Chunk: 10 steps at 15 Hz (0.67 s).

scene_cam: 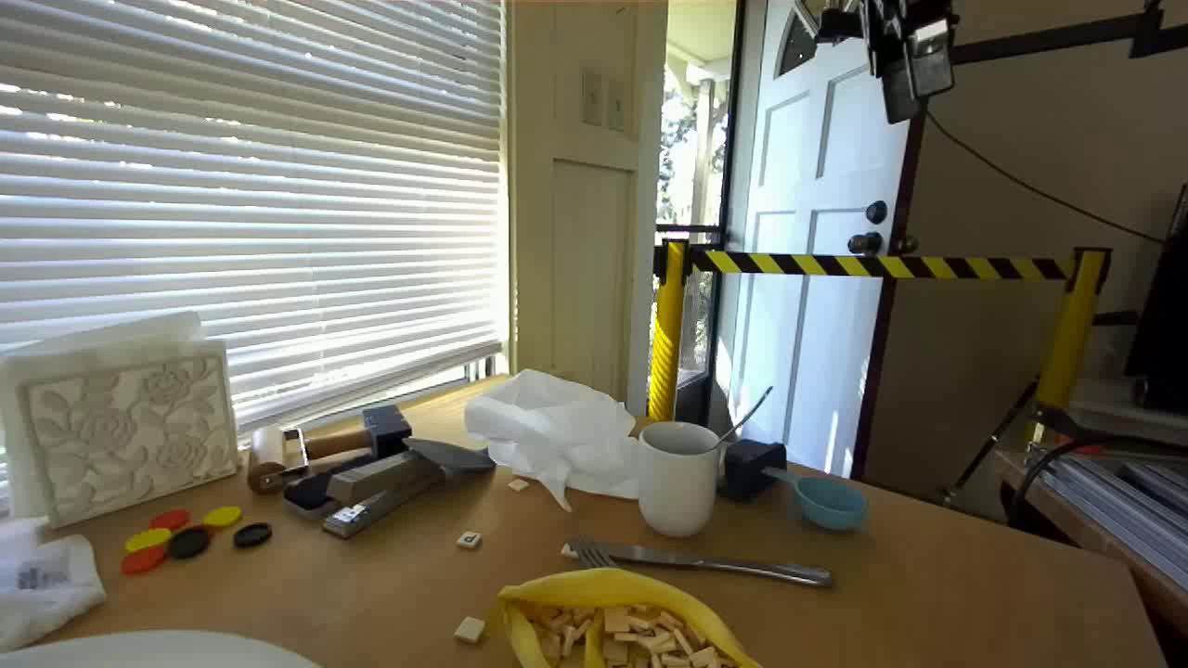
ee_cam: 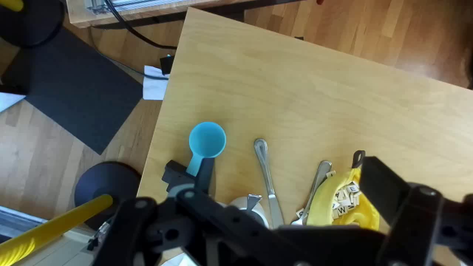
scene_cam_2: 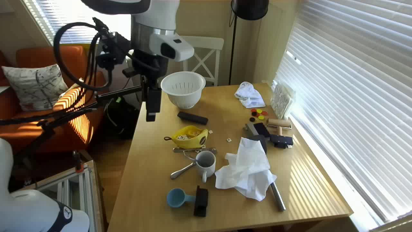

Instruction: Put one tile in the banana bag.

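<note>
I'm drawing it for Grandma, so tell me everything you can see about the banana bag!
The banana bag is yellow, curved like a banana, and looks like soft cloth. It has a dark loop at one end and a dark oval patch on its side. It lies on the table, top gaping open, with lots of letter tiles inside. Cutlery lies right beside it; I can't tell whether they touch.

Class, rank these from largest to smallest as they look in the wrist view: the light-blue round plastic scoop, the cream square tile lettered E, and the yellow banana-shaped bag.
1. Banana-shaped bag, largest though partly hidden.
2. Plastic scoop.
3. Tile lettered E, clearly smallest.
</note>
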Tool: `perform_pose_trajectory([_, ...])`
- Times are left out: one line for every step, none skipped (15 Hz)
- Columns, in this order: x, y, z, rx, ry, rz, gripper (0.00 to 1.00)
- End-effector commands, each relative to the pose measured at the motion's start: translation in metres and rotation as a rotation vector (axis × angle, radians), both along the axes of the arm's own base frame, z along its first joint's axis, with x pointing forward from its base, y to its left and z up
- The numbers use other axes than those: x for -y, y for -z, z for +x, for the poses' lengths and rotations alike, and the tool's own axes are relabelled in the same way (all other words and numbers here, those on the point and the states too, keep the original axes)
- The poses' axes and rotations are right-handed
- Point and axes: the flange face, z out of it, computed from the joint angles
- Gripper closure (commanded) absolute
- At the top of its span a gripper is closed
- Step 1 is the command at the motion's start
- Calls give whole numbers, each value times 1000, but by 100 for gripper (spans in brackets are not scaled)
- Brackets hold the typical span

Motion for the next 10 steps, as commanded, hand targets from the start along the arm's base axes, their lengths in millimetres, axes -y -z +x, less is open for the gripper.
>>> perform_pose_trajectory([0,0,0,-1,0,0,0])
perform_pose_trajectory([0,0,0,-1,0,0,0])
perform_pose_trajectory([0,0,0,-1,0,0,0])
perform_pose_trajectory([0,0,0,-1,0,0,0])
perform_pose_trajectory([0,0,0,-1,0,0,0])
perform_pose_trajectory([0,0,0,-1,0,0,0])
perform_pose_trajectory([0,0,0,-1,0,0,0])
perform_pose_trajectory([-8,5,4,24,9,20,0])
perform_pose_trajectory([-17,8,9,73,40,24,0])
perform_pose_trajectory([-26,12,13,110,69,28,0])
